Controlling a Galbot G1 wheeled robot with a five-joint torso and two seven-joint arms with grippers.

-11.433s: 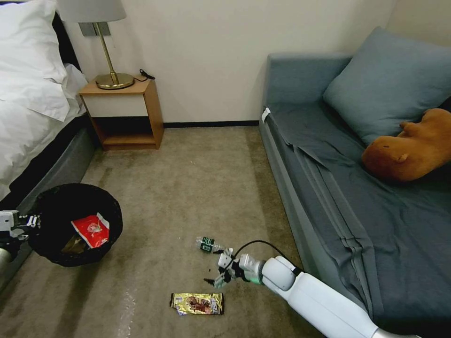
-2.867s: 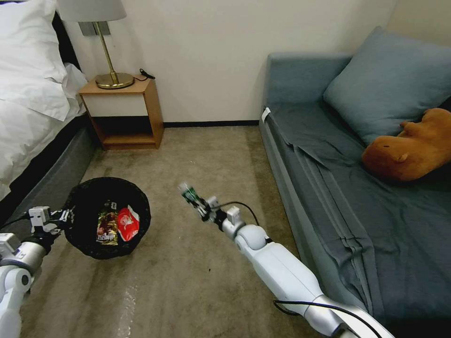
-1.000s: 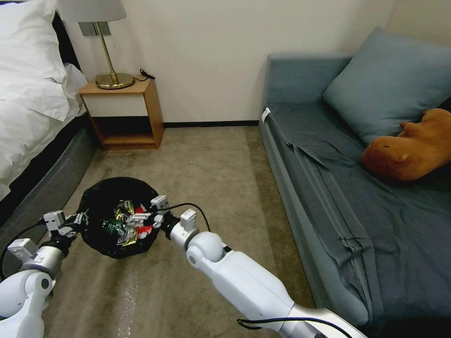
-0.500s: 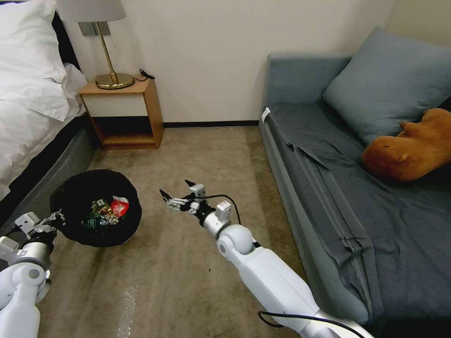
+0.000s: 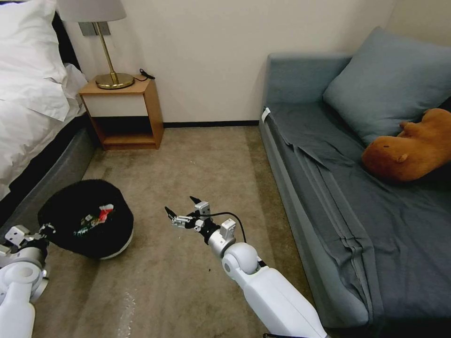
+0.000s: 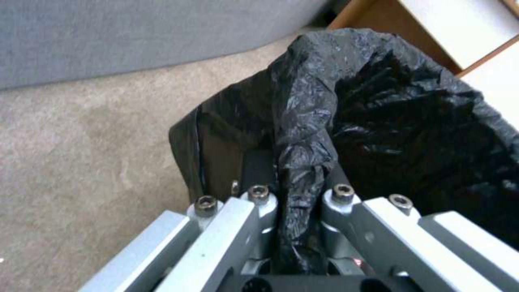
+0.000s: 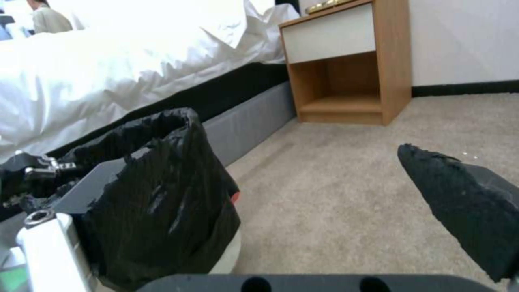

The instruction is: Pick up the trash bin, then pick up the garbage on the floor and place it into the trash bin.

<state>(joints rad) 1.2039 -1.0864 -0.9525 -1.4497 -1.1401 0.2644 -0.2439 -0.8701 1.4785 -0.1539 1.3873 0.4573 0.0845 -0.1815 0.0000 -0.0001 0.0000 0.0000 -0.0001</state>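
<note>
Left gripper (image 6: 294,202) clamps the bag-lined rim of the trash bin (image 5: 87,218), near left, garbage (image 5: 94,217) inside. Right gripper (image 5: 183,211) hangs wide and empty over the carpet (image 5: 188,155). Lower the tilted bin level before letting go.

Beige carpet floor (image 5: 197,164) w/ wooden nightstand (image 5: 124,115) by far wall, bed (image 5: 33,108) at left, grey sofa (image 5: 338,188) at right.

A beige carpet (image 5: 206,155) is bounded by a cream wall (image 5: 206,51). A bed (image 5: 28,94), nightstand (image 5: 123,112) and lamp (image 5: 105,42) are seen upper left; a grey sofa (image 5: 338,188) is placed right.
</note>
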